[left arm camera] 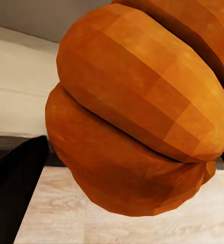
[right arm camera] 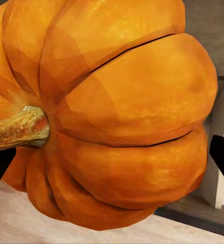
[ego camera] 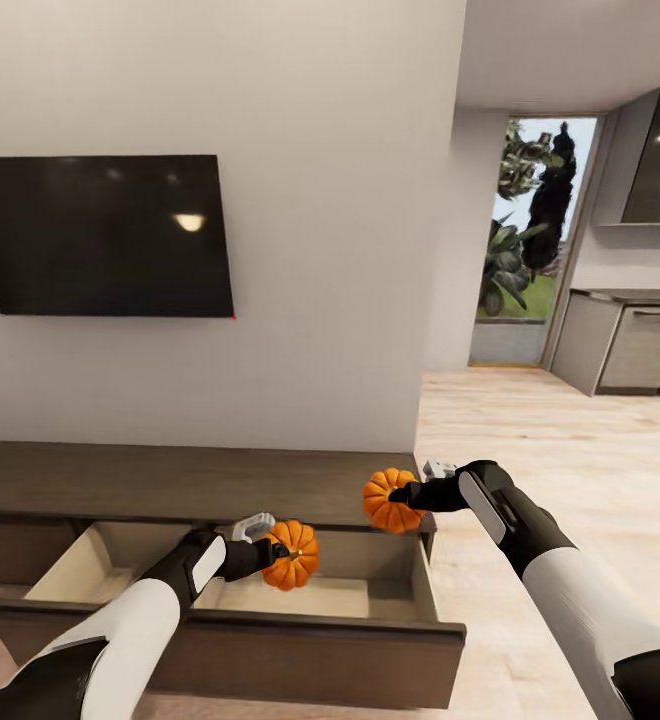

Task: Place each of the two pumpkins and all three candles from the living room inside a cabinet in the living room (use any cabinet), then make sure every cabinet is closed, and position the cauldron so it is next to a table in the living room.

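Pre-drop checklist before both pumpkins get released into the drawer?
1. Drawer open: ok, pulled out with its pale inside showing.
2. Left gripper holds a pumpkin: ok, pumpkin sits at its fingertips.
3. Right gripper holds the other pumpkin: ok.
4. Left pumpkin over the drawer opening: ok, it looks to be above the inside.
5. Right pumpkin over the opening: cannot tell; it sits near the back right corner, possibly over the cabinet top.
6. Landing spot in the drawer free: ok for the visible floor; the part under the left arm is hidden.
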Robot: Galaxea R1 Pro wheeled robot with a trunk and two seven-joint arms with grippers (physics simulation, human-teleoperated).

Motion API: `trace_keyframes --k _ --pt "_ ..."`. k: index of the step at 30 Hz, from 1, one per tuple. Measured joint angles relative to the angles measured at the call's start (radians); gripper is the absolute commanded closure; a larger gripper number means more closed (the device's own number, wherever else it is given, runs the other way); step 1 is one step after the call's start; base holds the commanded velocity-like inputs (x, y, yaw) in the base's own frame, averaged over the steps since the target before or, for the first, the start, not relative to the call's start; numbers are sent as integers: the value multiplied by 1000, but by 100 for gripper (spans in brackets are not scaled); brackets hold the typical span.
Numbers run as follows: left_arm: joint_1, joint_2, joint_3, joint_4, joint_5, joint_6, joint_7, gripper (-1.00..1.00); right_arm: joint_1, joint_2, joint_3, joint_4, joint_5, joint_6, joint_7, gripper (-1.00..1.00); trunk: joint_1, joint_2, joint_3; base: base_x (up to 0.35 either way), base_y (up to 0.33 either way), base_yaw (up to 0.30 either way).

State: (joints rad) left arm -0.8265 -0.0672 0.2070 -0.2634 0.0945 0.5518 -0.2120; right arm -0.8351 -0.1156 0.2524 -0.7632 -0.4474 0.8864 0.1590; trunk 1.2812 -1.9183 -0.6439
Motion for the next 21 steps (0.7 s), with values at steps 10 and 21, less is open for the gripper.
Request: trace_keyframes --k 10,21 --pt "0 0 1 0 2 0 0 100 0 0 0 0 -1 0 0 100 1 0 0 149 0 0" --pt "0 0 0 0 0 0 -1 100 0 1 0 0 0 -6 0 100 0 0 0 198 0 0"
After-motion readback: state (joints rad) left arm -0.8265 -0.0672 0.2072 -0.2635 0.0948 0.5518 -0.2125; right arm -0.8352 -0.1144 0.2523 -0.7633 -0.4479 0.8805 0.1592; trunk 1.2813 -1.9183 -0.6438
